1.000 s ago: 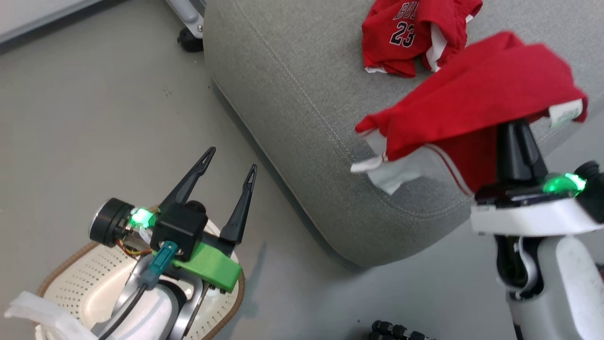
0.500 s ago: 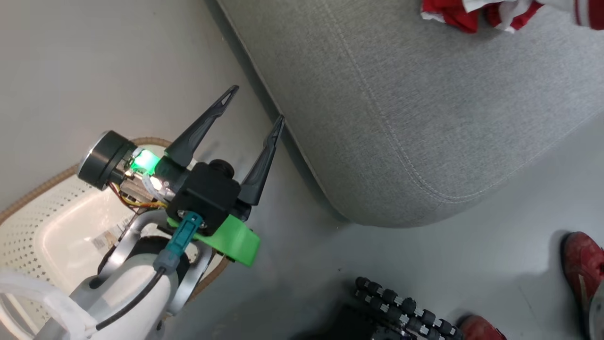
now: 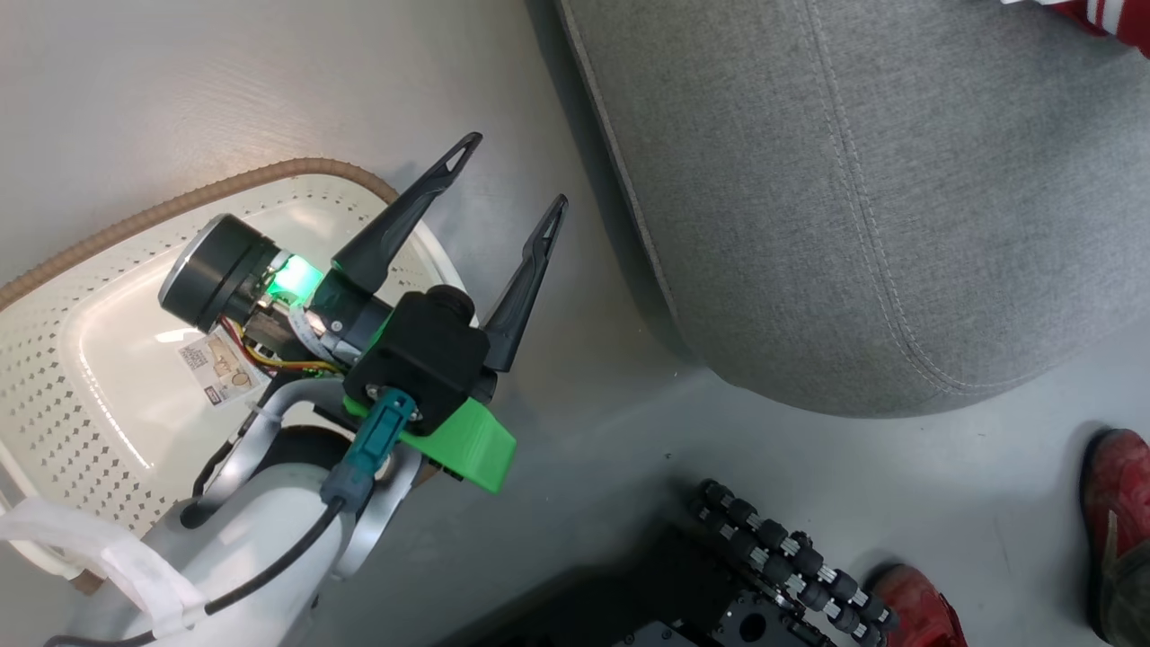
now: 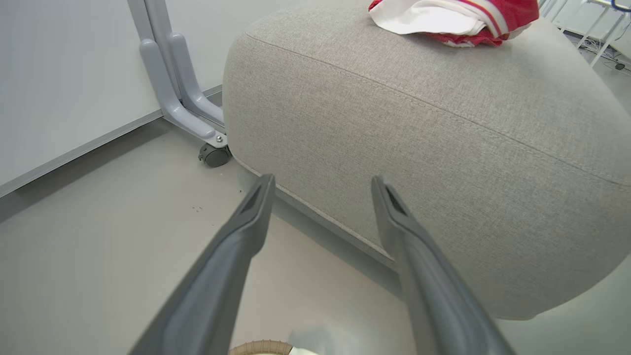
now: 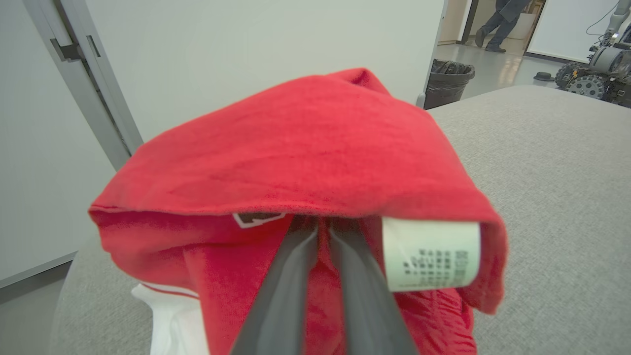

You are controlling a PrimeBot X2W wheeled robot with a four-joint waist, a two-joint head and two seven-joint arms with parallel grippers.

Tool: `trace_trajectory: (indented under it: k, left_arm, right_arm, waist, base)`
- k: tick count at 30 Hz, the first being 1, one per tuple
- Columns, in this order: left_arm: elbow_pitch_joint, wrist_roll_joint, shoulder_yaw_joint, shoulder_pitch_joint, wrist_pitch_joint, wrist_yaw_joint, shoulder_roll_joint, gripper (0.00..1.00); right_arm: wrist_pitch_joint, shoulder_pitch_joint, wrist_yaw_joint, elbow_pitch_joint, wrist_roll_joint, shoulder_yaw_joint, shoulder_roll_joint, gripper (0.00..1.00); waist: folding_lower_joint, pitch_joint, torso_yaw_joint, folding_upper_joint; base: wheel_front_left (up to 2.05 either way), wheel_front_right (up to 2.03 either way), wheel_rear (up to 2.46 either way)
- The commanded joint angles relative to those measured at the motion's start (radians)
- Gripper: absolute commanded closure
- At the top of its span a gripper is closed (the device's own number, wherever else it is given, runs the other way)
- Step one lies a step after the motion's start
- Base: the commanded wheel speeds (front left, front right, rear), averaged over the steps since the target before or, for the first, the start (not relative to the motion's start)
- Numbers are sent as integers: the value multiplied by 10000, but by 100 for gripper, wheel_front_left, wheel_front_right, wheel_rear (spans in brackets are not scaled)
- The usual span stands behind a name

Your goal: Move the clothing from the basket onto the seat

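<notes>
Grey floor (image 3: 180,90), near left: cream perforated plastic basket (image 3: 63,377), left gripper (image 3: 517,171) above it, jaws apart. Right gripper (image 5: 323,227), jaws clamped on red fabric clothing (image 5: 315,143), hangs over large grey woven seat (image 3: 853,180).

no text readable, tag (image 5: 431,254) on clothing (image 5: 305,148) blurred, label (image 3: 218,367) in basket (image 3: 45,377) too small

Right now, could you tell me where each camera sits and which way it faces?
Head view: on the head, looking down at the cream perforated plastic basket and grey woven-fabric seat; open left pincer shows.
Left wrist: on that wrist, facing the seat's side between its fingers.
Right wrist: over the seat, facing the red cloth garment the right pincer grips.
Shared: all three show the seat.
</notes>
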Motion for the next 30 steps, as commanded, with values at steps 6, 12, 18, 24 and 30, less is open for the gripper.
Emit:
trace_trajectory:
  k: [6, 12, 18, 24, 30]
  left_arm:
    - [380, -173, -109, 195, -409, 98, -193, 0]
    - [1138, -563, -65, 573, -1366, 297, -615, 0]
    - [2333, -1427, 414, 1252, -2889, 631, -1145, 0]
    - [4008, -2447, 1237, 2122, -4526, 909, -1715, 0]
    - [5194, -2914, 2238, 2957, -4935, 1003, -2197, 0]
  right_arm:
    - [-32, 711, -4, -146, -413, 32, -22, 0]
    - [-32, 2104, -4, -881, -966, -137, 314, 0]
    - [-34, 3623, -4, -1880, -1640, 69, 665, 0]
    - [-32, 5009, -5, -2263, -2404, 893, 1136, 0]
    - [-32, 6022, -5, -2643, -3048, 2457, 1491, 0]
  waist:
    - [-2, -594, 310, -1]
    - [-2, -1743, 699, -1]
    - [-2, -3045, 1381, -1]
    - [-2, -4482, 2378, -1]
    - [-2, -5700, 3114, -1]
  base:
    - [0, 0, 0]
    - [0, 0, 0]
    - [0, 0, 0]
    - [0, 0, 0]
    - [0, 0, 0]
